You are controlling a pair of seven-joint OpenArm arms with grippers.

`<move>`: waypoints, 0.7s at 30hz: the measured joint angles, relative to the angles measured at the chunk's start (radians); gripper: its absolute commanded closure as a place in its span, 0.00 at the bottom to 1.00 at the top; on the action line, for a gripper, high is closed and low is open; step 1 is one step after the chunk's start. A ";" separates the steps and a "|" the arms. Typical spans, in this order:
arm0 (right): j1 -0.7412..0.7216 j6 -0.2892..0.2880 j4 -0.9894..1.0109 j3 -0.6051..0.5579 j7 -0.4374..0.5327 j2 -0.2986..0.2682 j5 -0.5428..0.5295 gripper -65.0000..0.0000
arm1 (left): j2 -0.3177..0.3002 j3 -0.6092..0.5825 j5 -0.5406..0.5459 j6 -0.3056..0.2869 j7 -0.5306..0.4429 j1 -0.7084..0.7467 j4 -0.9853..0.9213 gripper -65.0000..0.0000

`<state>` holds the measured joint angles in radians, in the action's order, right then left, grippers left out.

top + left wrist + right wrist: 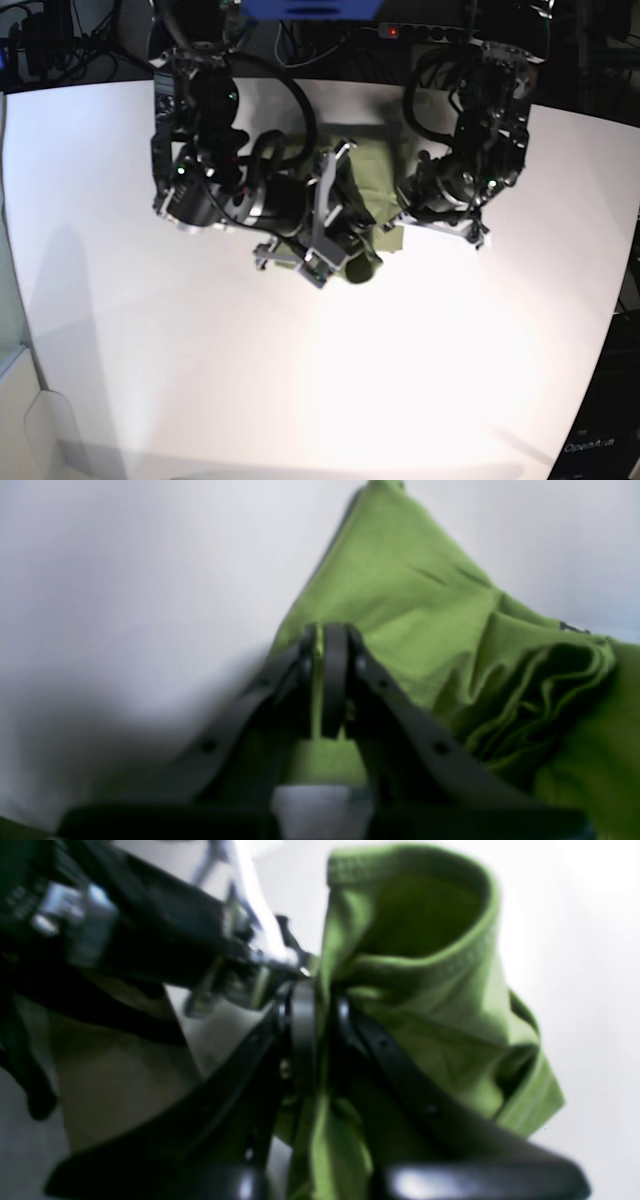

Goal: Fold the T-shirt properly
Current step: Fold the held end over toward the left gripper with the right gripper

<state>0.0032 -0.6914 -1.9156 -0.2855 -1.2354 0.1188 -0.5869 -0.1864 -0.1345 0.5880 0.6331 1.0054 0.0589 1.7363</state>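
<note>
Base view is showing the T-shirt bunched near the table's far edge. Only the right arm is gripping it: the right gripper is clamping a hemmed edge, probably to spread it flat; the left gripper is shut and empty above the shirt.

Both wrist views are blurred; the wrinkled olive-green cotton T-shirt runs past the left wrist view's right edge, and in the base view both arms largely cover it.
</note>
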 measured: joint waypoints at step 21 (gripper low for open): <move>-0.010 0.000 0.069 -0.021 0.005 0.027 -0.005 0.99 | -0.010 0.118 0.002 -0.008 -0.022 -0.012 -0.150 0.97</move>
<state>-0.0067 -0.6914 -1.8465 -0.3065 -1.2304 0.1455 -0.5915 -0.1967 -0.0166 0.5896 0.6247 0.9836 0.0467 1.5867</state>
